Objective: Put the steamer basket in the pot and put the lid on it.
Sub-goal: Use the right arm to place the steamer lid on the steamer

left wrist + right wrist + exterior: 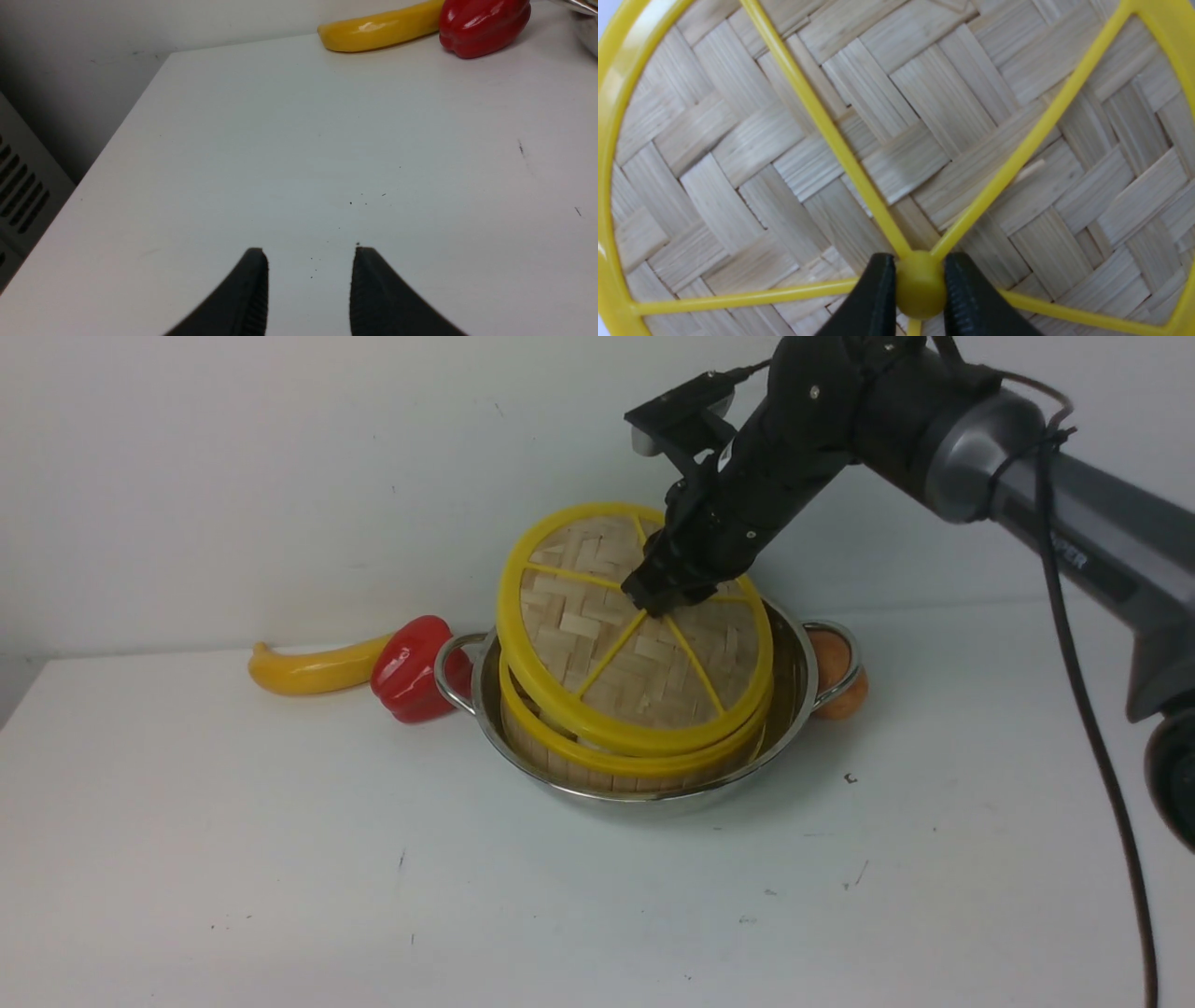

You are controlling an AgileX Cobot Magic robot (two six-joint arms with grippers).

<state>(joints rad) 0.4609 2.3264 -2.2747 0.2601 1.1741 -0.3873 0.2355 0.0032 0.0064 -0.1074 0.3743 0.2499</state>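
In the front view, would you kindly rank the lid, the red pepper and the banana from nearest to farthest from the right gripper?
1. The lid: gripped at its centre knob by the right gripper.
2. The red pepper: just left of the pot.
3. The banana: farthest left, beyond the red pepper.

Pot (795, 695) mid-tabletop (280, 859); steamer basket (560, 761) in pot; lid (597, 644) tilted atop basket, far edge raised; pepper (411, 672) just left of pot; banana (308, 672) left of pepper; round fruit (845, 698) behind pot's right handle

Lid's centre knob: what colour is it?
Yellow; the knob shows best in the right wrist view.
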